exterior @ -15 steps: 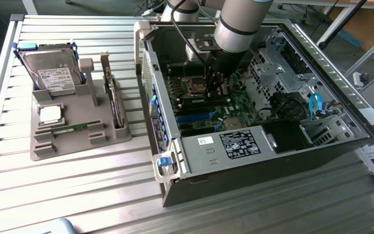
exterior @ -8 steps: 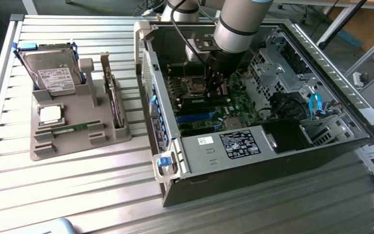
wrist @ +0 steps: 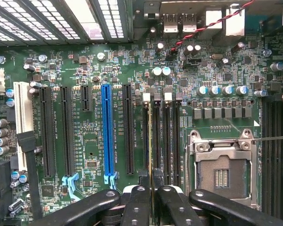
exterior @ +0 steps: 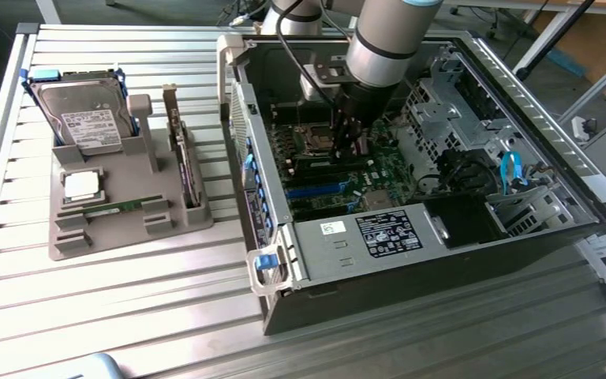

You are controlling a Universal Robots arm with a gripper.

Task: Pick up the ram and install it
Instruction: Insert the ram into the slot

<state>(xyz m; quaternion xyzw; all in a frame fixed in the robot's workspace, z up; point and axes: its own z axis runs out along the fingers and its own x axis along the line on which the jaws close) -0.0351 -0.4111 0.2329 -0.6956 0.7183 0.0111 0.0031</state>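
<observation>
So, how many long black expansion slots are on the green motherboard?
3 long black expansion slots: two beside the long white slot, one between the long blue slot and the memory slots. Others may be hidden.

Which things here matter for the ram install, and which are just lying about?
Job: thin green ram stick, edge-on in the shut hand; black memory slots on green motherboard.
Idle: silver hard drive, square silver processor chip, dark expansion card, all in grey holder.
</observation>
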